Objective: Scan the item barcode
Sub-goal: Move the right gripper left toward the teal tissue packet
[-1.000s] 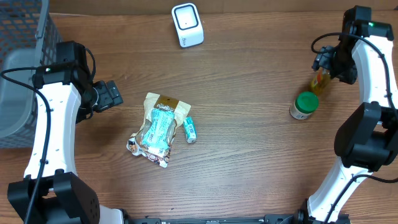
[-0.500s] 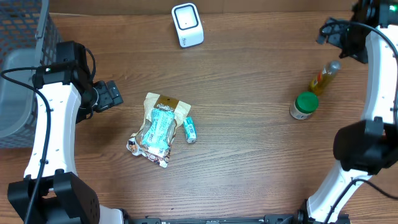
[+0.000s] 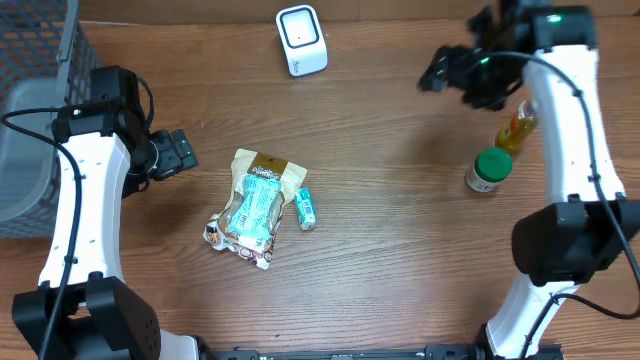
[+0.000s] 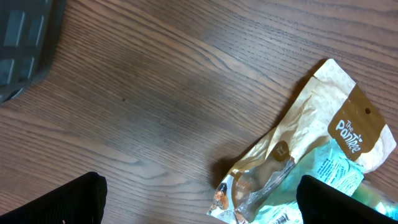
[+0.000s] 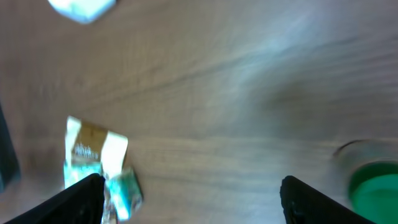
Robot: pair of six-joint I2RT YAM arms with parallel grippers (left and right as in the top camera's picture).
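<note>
- Four things that could be scanned lie on the surface (image 3: 400, 250), and I cannot tell which one the task means. The snack pouch (image 3: 255, 205) lies flat left of centre, printed face up, with a small teal tube (image 3: 306, 208) just beside its right edge.
- No barcode shows on either from above — I judge the pouch's code is on the underside, so it will need turning once lifted.
- My left gripper (image 3: 182, 155) hangs near the pouch's upper-left corner, jaws spread wide and holding nothing. Its wrist view shows the pouch's tan header, so I'd use this arm for the pick.
- I'd grip the stiff sealed top edge rather than the crinkled middle — the film there may slip or fold over the code.
- My right gripper (image 3: 445, 75) is over the far right of the surface, jaws likewise wide apart and empty. Its wrist view is smeared, so I wouldn't aim by it.
- A green-lidded jar (image 3: 489, 168) and a yellow bottle (image 3: 516, 128) stand just beside each other under the right arm, which I'd keep clear of them.
- At the far edge sits the scanner (image 3: 301, 40). I'd hold the code flat and steady in front of its face, well apart from the basket (image 3: 40, 40) at left.
</note>
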